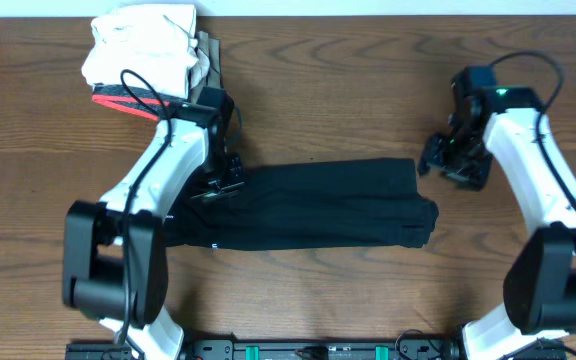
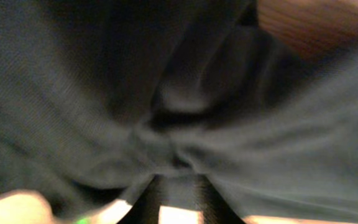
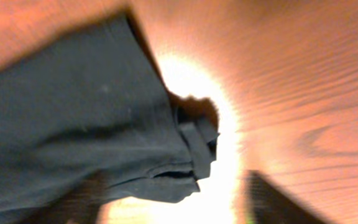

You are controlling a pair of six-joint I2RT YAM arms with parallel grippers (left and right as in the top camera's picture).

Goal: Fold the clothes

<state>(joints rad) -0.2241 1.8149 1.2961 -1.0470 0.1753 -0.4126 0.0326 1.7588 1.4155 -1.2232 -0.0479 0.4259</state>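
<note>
The clothes (image 1: 318, 205) are a black shirt folded into a long band across the middle of the table. My left gripper (image 1: 223, 185) is down on the band's left end. In the left wrist view black fabric (image 2: 104, 93) fills the frame and bunches toward my left gripper (image 2: 179, 186). Its fingers stand a little apart, and the blur hides whether they still pinch the cloth. My right gripper (image 1: 446, 158) hovers just past the band's right end, clear of it. In the right wrist view the right gripper (image 3: 176, 208) is open wide above the shirt's end (image 3: 73, 112), holding nothing.
A pile of folded light garments (image 1: 143, 50) sits at the back left, with a red-trimmed grey one (image 1: 128, 100) at its foot, close behind my left arm. Bare wooden table (image 1: 368, 80) surrounds the shirt.
</note>
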